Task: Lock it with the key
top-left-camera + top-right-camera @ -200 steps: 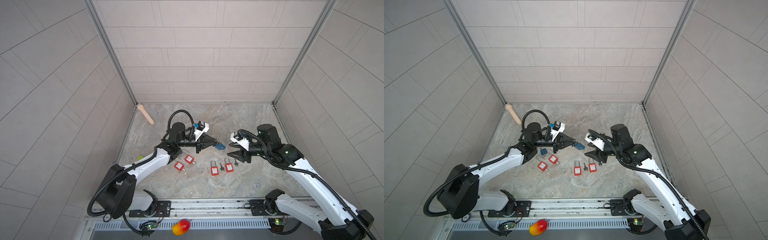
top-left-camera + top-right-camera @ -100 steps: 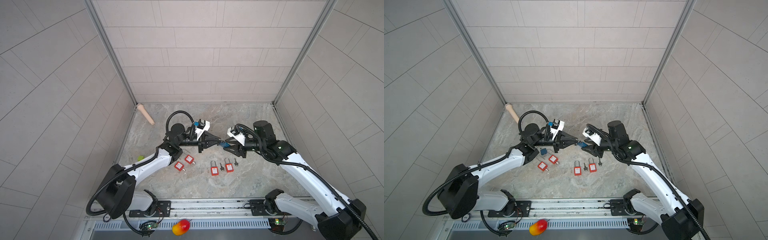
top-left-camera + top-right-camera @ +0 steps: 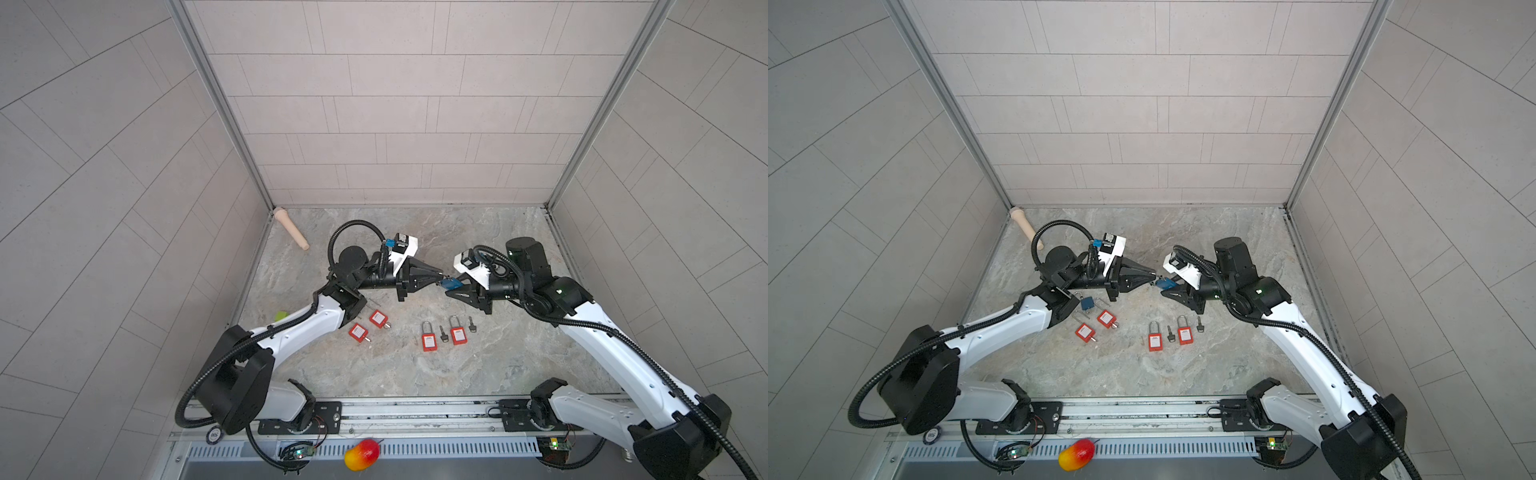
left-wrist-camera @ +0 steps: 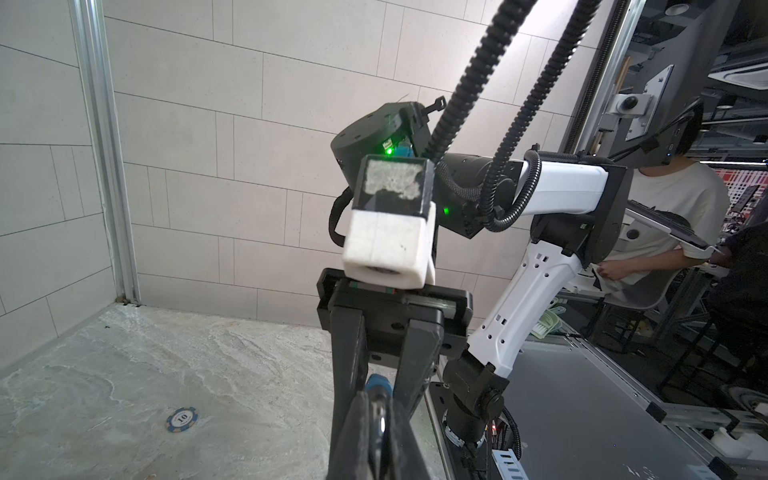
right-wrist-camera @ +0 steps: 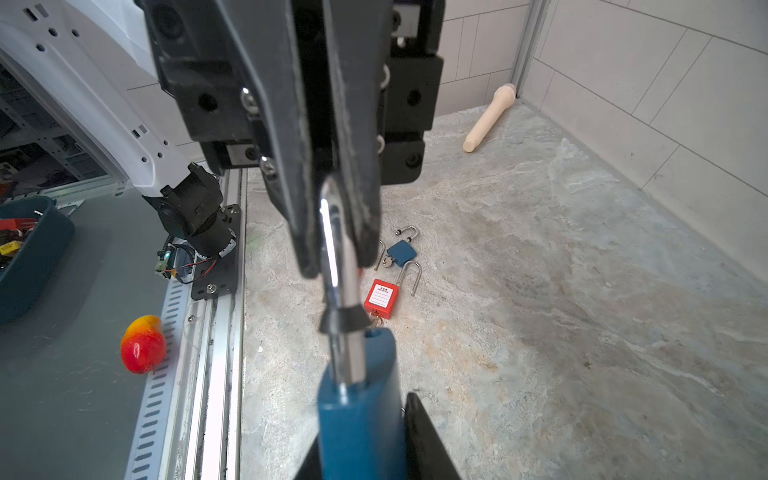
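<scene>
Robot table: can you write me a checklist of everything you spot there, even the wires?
Surface: marbled tabletop.
Job's things: blue padlock held aloft between the grippers; second blue padlock, four red padlocks and two keys lying on the table.
Clutter: wooden peg by the back corner; toy mango on the front rail; poker chip.
Grippers: left gripper shut on its shackle; right gripper closed around its body.
Cables: two black hoses, each loosely looped.
Surroundings: tiled walls; person seated outside.

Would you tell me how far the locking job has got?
Done: the left gripper has the blue padlock off the table, clamped on its shackle. In hand: the right gripper flanks its body; a firm grip isn't clear. Left: neither gripper holds a key; two loose keys lie by the red padlocks.
</scene>
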